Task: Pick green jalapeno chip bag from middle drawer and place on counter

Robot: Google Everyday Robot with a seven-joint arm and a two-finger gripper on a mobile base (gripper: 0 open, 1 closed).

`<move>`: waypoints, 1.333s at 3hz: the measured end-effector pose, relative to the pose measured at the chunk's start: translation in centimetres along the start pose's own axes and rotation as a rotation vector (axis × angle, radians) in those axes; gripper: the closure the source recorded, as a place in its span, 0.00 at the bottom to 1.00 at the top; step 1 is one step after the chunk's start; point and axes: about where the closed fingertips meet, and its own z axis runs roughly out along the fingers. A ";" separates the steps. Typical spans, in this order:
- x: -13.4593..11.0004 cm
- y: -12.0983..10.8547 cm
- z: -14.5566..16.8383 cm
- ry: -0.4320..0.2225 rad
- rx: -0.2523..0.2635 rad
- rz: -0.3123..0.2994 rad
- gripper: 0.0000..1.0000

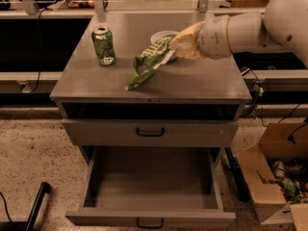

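The green jalapeno chip bag [147, 64] lies slanted on the counter [192, 78], its lower end near the counter's middle front and its upper end lifted toward the right. My gripper [180, 42] comes in from the right on the white arm and is shut on the bag's upper end, a hand's width above the counter. The middle drawer [151, 177] at the bottom is pulled wide open and nothing shows inside it.
A green drinks can [104, 45] stands on the counter's left. A white bowl [161, 35] sits behind the bag, partly covered by it and the gripper. The shallower drawer [150, 131] above is closed. A cardboard box [276, 177] stands on the floor at right.
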 end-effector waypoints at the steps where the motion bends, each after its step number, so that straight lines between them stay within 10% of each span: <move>1: 0.7 2.2 -3.7 0.072 -0.022 0.041 1.00; 2: 1.3 3.8 -6.3 0.137 -0.096 0.085 1.00; 4: 3.3 5.4 -7.7 0.186 -0.407 0.163 1.00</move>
